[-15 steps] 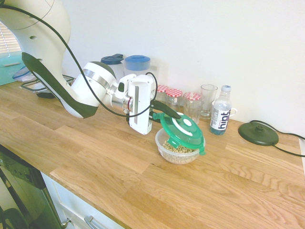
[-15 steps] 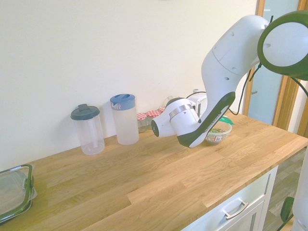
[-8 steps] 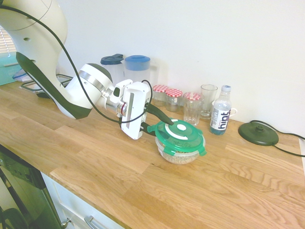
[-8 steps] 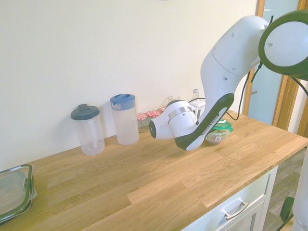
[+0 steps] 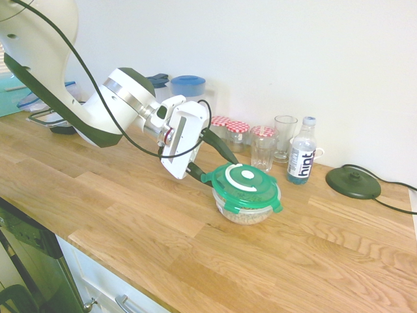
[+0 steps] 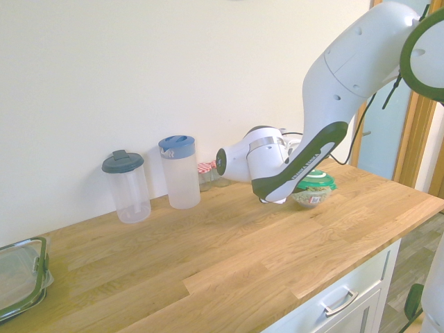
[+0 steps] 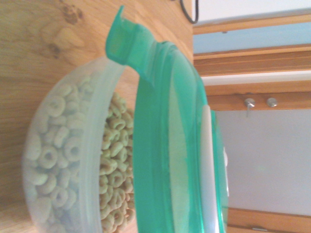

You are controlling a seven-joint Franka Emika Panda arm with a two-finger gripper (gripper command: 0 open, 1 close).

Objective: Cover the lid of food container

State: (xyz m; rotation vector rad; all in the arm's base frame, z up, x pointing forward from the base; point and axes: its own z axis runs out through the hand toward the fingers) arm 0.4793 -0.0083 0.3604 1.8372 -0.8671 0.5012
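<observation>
First exterior view: green lid (image 5: 246, 184) lying slightly tilted on top of the food container (image 5: 245, 212), a clear round bowl of ring cereal standing on the wooden countertop (image 5: 163, 222). White ring mark and white centre dot facing up; clip tabs sticking out at the rim. Gripper (image 5: 213, 156) just beside the lid's near edge, dark fingers spread apart, one above the rim and one below, clamped on nothing. Behind, along the wall: blue-lidded jug (image 5: 188, 90), jars with red-and-white checked caps (image 5: 230, 133), two drinking glasses (image 5: 273, 142), water bottle (image 5: 301, 158) with a white label reading "hint" sideways, black round base (image 5: 353, 183) further right.

Second exterior view: lid (image 6: 316, 182) and container (image 6: 311, 198) partly hidden behind the white arm, near the right end of the counter. Gripper itself masked by the arm, fingers not readable here. Grey-lidded clear jug (image 6: 126, 186) and blue-lidded jug (image 6: 180, 171) against the wall; rectangular black-rimmed container (image 6: 21, 277) at the far left edge. No legible print.

Wrist view: close, turned sideways. Lid (image 7: 170, 141) over the container (image 7: 68, 160) but not seated, one tab (image 7: 127, 36) flaring off the rim, cereal rings visible through the clear wall. No writing readable.
</observation>
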